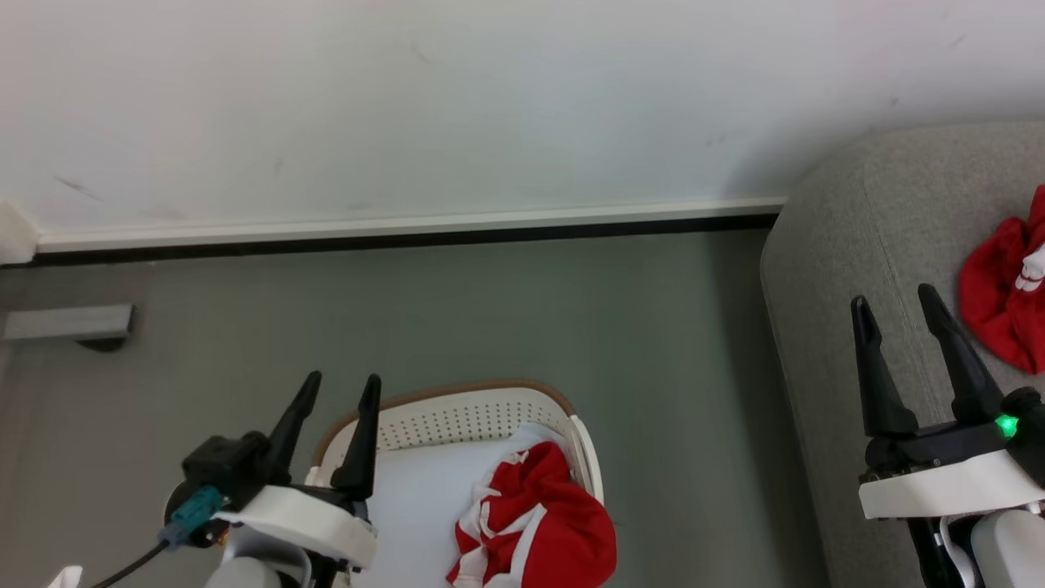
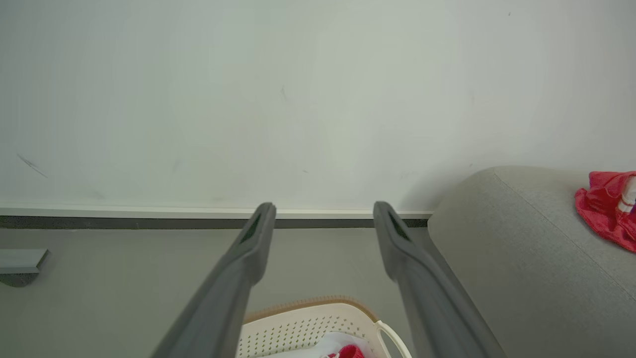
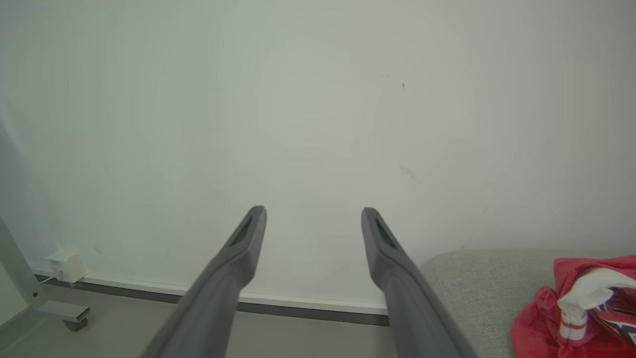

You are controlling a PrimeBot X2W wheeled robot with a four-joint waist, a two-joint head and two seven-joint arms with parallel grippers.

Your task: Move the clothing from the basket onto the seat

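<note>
Left pincer point(image 1: 343, 377): released and empty, fingers spread; it hovers over the near left part of the basket, tips toward the far wall
Right pincer point(image 1: 892, 296): released and empty, held over the left end of the seat, just left of the red heap lying there
Basket point(image 1: 457, 390): white perforated walls, brown rim; it stands on the grey floor, left of the seat and apart from it
Clothing in basket point(image 1: 539, 523): crumpled red garment with white trim, heaped against the right wall on a pale pad point(image 1: 416, 498); its near part is cut off by the edge of the head view
Clothing on seat point(image 1: 1000, 314): red bundle with white trim, already delivered, lying at the right
Seat point(image 1: 849, 229): grey upholstered, rounded corner, stitched seam
Handling: judged light, limp and non-fragile; it will sag and trail when lifted, and may catch on the rim
Where to grip: a raised fold at the top of the heap, pinching several layers, clear of the pad beneath
Progress: judged part done, one garment left to move
</note>
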